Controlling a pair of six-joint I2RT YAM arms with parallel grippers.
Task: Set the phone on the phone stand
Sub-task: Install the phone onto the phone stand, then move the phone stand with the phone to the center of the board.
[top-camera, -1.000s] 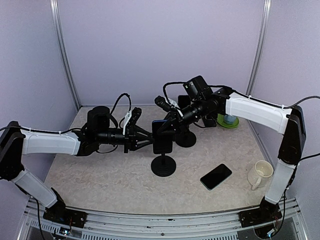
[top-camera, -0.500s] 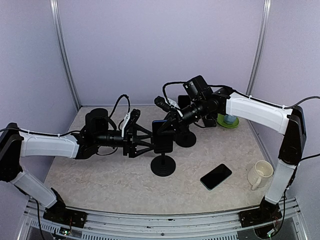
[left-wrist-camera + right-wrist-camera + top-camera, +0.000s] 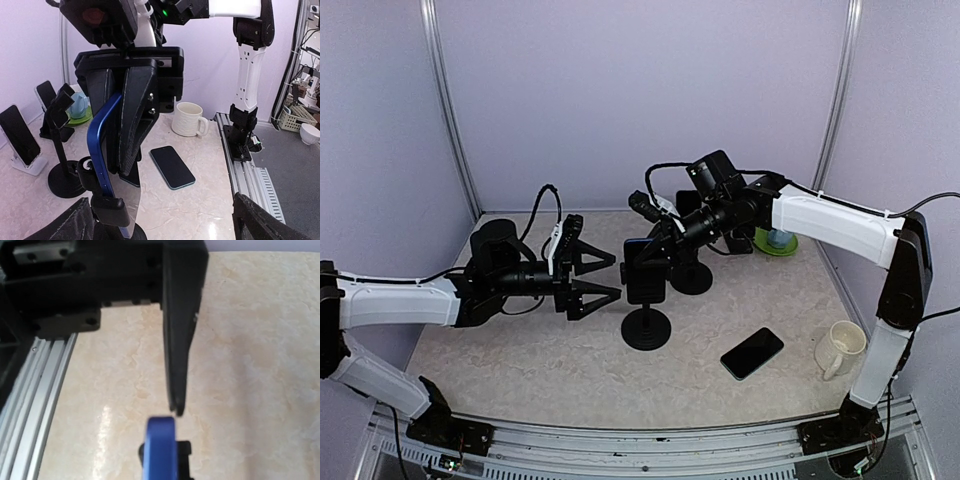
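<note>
A blue-edged phone [image 3: 645,272] stands upright in the clamp of a black phone stand [image 3: 646,330] at mid-table. My left gripper [image 3: 612,275] is open just left of the phone, with clear space between them. In the left wrist view the phone's blue edge [image 3: 102,145] rises from the stand's clamp [image 3: 107,210], and my wide-spread fingers [image 3: 75,225] show only at the bottom corners. My right gripper [image 3: 655,250] is shut, its tips at the phone's top edge [image 3: 161,447]. The closed right fingers [image 3: 177,365] have nothing between them.
A second dark phone [image 3: 752,352] lies flat on the table to the right, near a cream mug [image 3: 840,348]. Another black stand [image 3: 692,278] is behind the first. A green plate with a cup [image 3: 776,240] sits at the back right. Another phone leans on a white holder [image 3: 19,135].
My left gripper has opened, let go of the phone and drawn back to the left. The phone stays in the stand. The right arm has not moved.
</note>
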